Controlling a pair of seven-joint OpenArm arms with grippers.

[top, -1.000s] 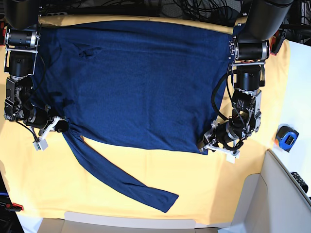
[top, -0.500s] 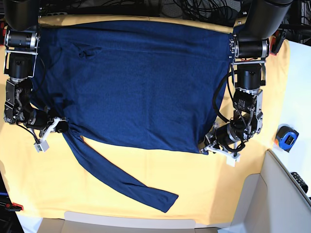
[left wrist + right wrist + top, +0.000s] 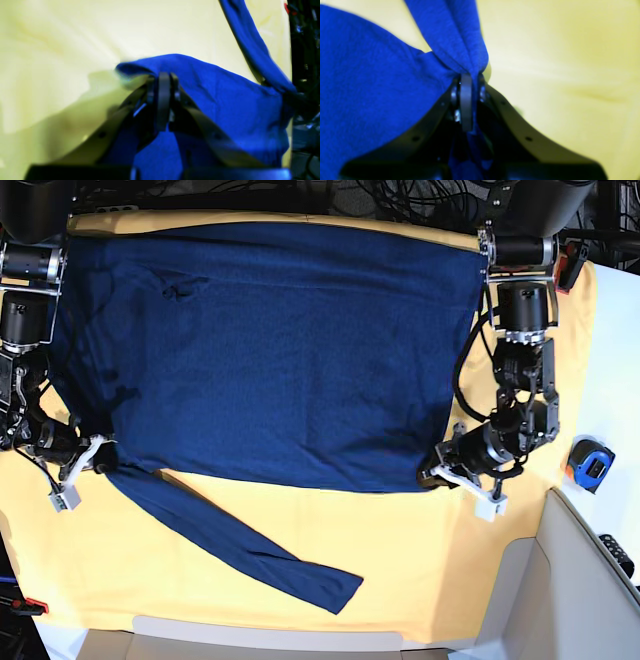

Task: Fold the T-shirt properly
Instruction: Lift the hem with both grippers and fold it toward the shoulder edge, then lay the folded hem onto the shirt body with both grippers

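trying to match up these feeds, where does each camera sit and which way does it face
Base: overhead, looking down on the T-shirt spread over the yellow table cloth; both arms show at the sides.
Left wrist: on the left arm, looking along the left gripper, fingers shut on a shirt corner.
Right wrist: on the right arm, looking along the right gripper, fingers shut on bunched shirt fabric.
Shared: all three show the shirt and cloth.

Table under yellow-orange cloth; navy T-shirt on it, one edge held up by both grippers; blue tape measure at edge.
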